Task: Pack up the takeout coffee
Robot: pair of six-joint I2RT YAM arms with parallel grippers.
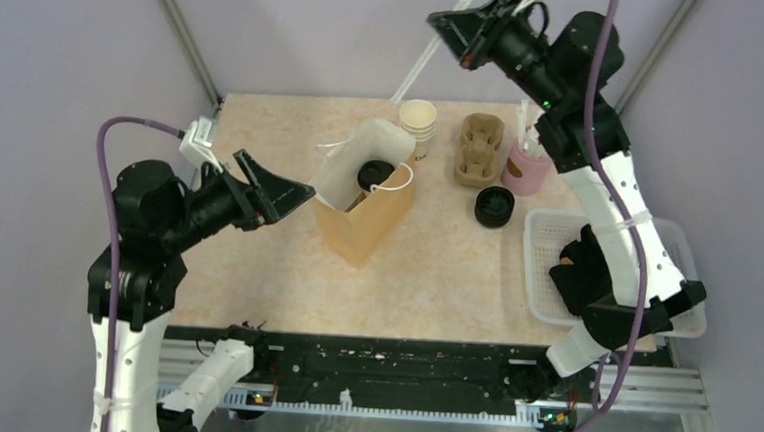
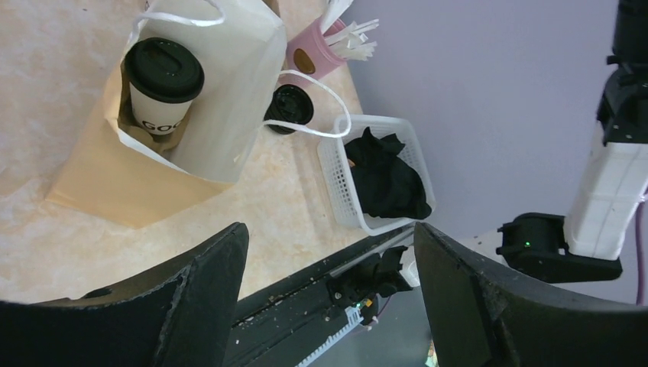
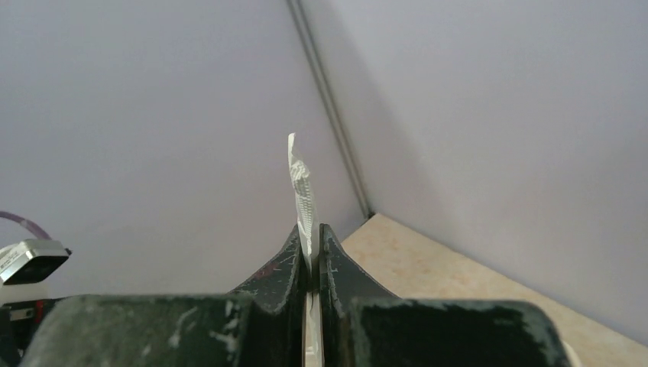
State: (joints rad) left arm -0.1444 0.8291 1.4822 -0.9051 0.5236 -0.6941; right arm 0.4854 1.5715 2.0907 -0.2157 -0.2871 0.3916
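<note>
High above the far side of the surface (image 1: 435, 269), the right gripper (image 3: 309, 238) pinches a thin white wrapped straw (image 3: 300, 183) between its 2 closed fingers. The left gripper (image 2: 330, 229) hangs spread wide, holding nothing, near the paper bag (image 2: 229, 84), inside which the takeout coffee (image 2: 163, 84) stands upright.

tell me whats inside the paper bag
The takeout coffee sits in the paper bag, black lid on. The bag's wall covers the cup's base and the bag's floor, so anything else down there cannot be seen.
</note>
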